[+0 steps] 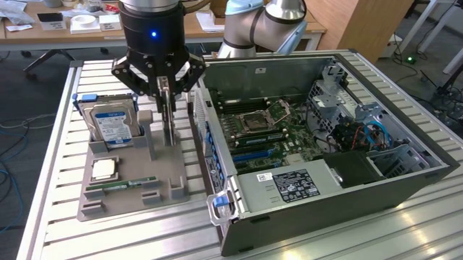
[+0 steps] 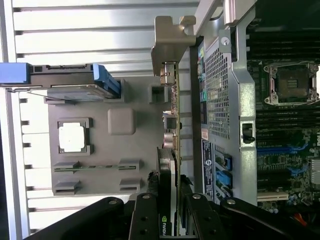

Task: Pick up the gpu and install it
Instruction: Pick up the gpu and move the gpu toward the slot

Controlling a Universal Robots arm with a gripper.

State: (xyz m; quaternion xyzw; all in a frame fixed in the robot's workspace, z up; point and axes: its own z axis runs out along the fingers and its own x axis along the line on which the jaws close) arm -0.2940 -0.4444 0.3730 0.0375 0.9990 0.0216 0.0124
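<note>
Black fingers (image 2: 145, 215) of the gripper (image 2: 167, 200) stand narrow, clamped from both sides on the top edge of the gpu (image 2: 167, 170), whose silvery bracket sits at the far end of the card. From the exterior view, the gripper (image 1: 166, 86) holds the gpu (image 1: 170, 122) on edge, hanging straight down over the grey tray (image 1: 123, 203), just beside the outer wall of the computer case (image 1: 326, 222). Whether the card's lower end is clear of the tray cannot be told.

On the tray (image 2: 100, 150) are 3 other parts. 1 hard drive (image 1: 112, 127) with a blue-and-white label stands upright in a blue carrier at the far end. 1 square processor chip (image 1: 103, 169) lies flat in a recess. 1 slim green memory stick (image 1: 123, 185) lies in a slot nearer the camera. The wrist view shows the same hard drive (image 2: 65, 85), chip (image 2: 71, 137) and memory stick (image 2: 95, 167).

Lying on its side with the cover off, the case holds a green motherboard (image 1: 268, 130) with an empty processor socket (image 1: 268, 114). A labelled power supply (image 1: 285, 187) sits at the near end, and blue cables (image 1: 369, 132) run by the drive bays.

Tray and case rest on a table of aluminium slats (image 1: 108, 238). Behind it are a desk with a roll of tape (image 1: 83, 20), a wooden cabinet (image 1: 361, 21) and cables on the floor (image 1: 14, 135) at the exterior view's left.
</note>
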